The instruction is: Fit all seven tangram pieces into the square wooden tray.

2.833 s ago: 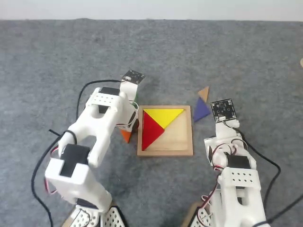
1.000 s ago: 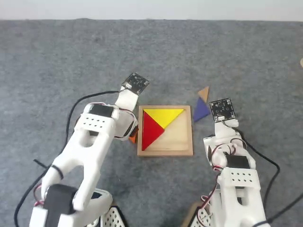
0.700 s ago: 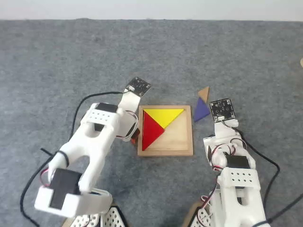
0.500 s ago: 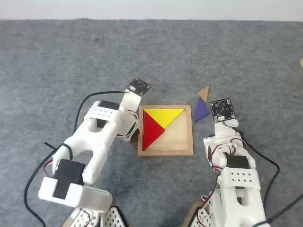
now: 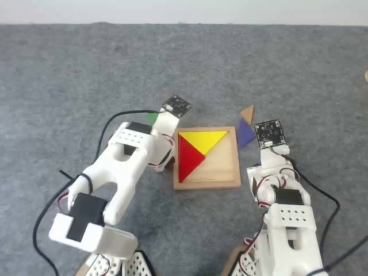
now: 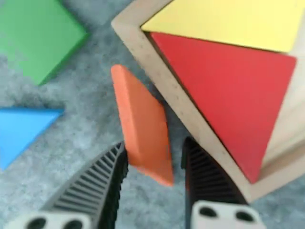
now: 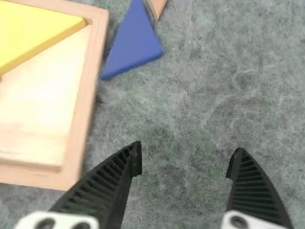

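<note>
The square wooden tray (image 5: 208,181) holds a yellow triangle (image 5: 201,140) and a red triangle (image 5: 188,158). My left gripper (image 6: 153,147) is down at the tray's left wall, open, its fingers straddling an orange parallelogram (image 6: 142,136) that stands tilted beside that wall. One finger touches the piece; a small gap shows at the other. A green square (image 6: 40,38) and a light blue triangle (image 6: 24,128) lie just beyond. My right gripper (image 7: 186,155) hangs open over bare carpet right of the tray (image 7: 81,95), with a dark blue triangle (image 7: 131,43) ahead of it.
A tan triangle (image 5: 248,113) lies just beyond the dark blue triangle (image 5: 246,135), right of the tray's far corner. The green square (image 5: 152,118) sits left of the left arm's wrist. Grey carpet stretches open toward the far side.
The left arm moved right and pressed in at the tray's left wall with the orange piece; the tray slid slightly right. The green square came into view. The right arm stayed still.
</note>
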